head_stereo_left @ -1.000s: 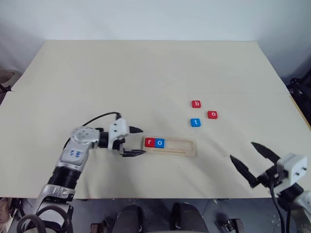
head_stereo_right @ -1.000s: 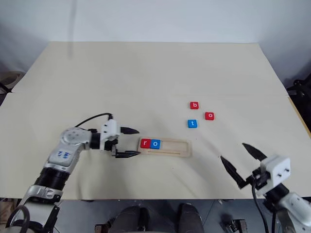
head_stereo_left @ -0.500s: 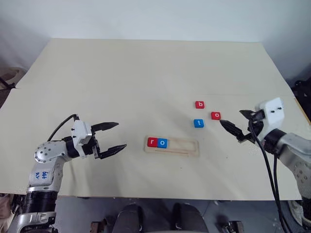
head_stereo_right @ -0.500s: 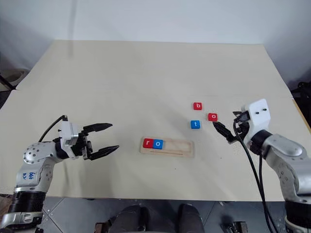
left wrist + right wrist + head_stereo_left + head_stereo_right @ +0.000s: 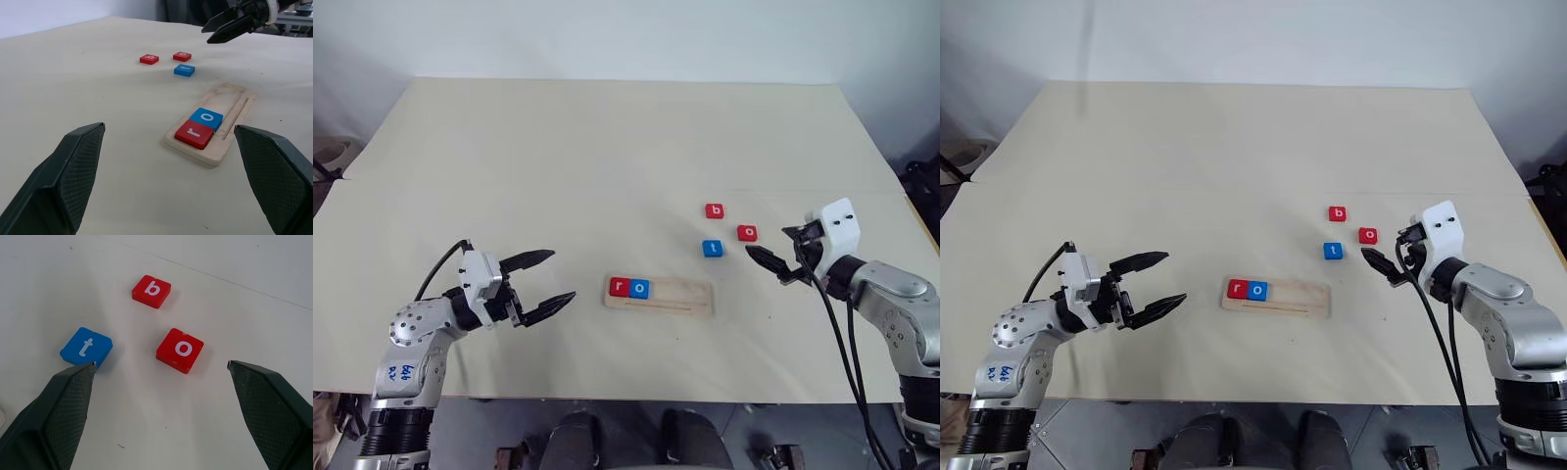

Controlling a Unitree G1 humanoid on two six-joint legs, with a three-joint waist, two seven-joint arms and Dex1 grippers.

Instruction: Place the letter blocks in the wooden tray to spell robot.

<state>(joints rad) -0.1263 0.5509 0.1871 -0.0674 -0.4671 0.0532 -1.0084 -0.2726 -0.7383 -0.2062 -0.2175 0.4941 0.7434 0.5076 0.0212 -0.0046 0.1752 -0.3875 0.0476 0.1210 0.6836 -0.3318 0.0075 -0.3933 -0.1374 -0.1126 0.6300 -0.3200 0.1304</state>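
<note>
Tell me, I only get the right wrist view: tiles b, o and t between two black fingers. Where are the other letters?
Observer: The r and a blue o already lie side by side at the left end of the tray.
Operator: Is there room left in it?
Observer: Yes, the slot to the right of the blue o is bare.
Operator: What is the other arm doing?
Observer: The left gripper stands open to the left of the tray, apart from it and holding nothing.
</note>
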